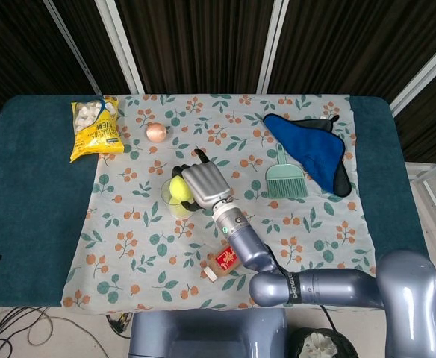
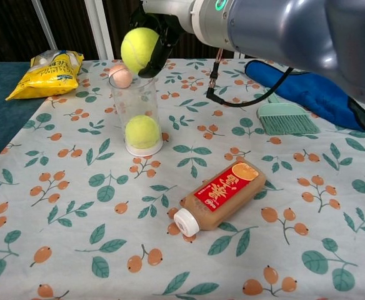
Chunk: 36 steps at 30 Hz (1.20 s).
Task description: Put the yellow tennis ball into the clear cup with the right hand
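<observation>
My right hand grips a yellow tennis ball and holds it just above the rim of the clear cup. The cup stands upright on the floral cloth, left of centre. A second yellow tennis ball lies at its bottom. The head view hides most of the cup behind the hand and the held ball. A dark fingertip of my left hand appears at the left edge of the head view.
An orange-labelled drink bottle lies on its side near the front. A green dustpan brush and a blue cloth sit at the right. A pink egg-like ball and a yellow snack bag are at the back left.
</observation>
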{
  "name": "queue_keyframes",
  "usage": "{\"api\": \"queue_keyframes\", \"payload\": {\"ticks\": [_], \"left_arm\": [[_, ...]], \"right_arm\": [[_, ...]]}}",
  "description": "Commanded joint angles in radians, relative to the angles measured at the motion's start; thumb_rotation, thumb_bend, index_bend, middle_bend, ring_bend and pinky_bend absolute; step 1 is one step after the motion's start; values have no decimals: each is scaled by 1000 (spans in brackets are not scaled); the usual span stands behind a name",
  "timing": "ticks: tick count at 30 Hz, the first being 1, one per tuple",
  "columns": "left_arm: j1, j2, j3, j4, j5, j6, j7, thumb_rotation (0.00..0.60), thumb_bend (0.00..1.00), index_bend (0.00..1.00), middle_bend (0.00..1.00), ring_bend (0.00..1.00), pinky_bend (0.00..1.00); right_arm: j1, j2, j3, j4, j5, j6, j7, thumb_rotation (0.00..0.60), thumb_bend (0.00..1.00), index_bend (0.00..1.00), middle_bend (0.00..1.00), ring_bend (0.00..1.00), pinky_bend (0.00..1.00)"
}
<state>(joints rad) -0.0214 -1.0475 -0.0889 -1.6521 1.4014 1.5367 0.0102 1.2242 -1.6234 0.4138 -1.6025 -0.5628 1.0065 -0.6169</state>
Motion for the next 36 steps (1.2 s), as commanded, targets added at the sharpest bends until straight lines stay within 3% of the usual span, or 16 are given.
{"api": "queue_keyframes", "payload": {"ticks": [1, 11, 19, 26, 31, 36], "left_arm": [[0, 1, -1, 1, -1, 0, -2, 600, 0, 190, 0, 0, 69], [1, 3, -1, 1, -2, 1, -6, 600, 0, 190, 0, 0, 69], [6, 4, -4, 0, -6, 10, -5, 600, 0, 190, 0, 0, 69], [7, 3, -5, -1, -5, 14, 3, 600, 0, 190, 0, 0, 69], [7, 1, -6, -4, -12, 11, 15, 600, 0, 186, 0, 0, 69], [5, -3, 1, -12, 1, 13, 35, 600, 0, 177, 0, 0, 69]], "right_arm": [[9, -10, 4, 6, 0, -7, 10, 600, 513, 492, 387, 407, 35], [31, -18, 3, 14, 45, -14, 1, 600, 404, 194, 141, 200, 0], [20, 27, 5, -25, 75, 5, 2, 600, 402, 165, 120, 185, 0], [-35, 140, -4, -123, 56, 33, 23, 600, 401, 150, 120, 185, 0], [-160, 304, -68, -247, -71, 107, 55, 600, 402, 134, 120, 185, 0], [-317, 446, -170, -316, -250, 168, 138, 600, 401, 125, 120, 185, 0]]}}
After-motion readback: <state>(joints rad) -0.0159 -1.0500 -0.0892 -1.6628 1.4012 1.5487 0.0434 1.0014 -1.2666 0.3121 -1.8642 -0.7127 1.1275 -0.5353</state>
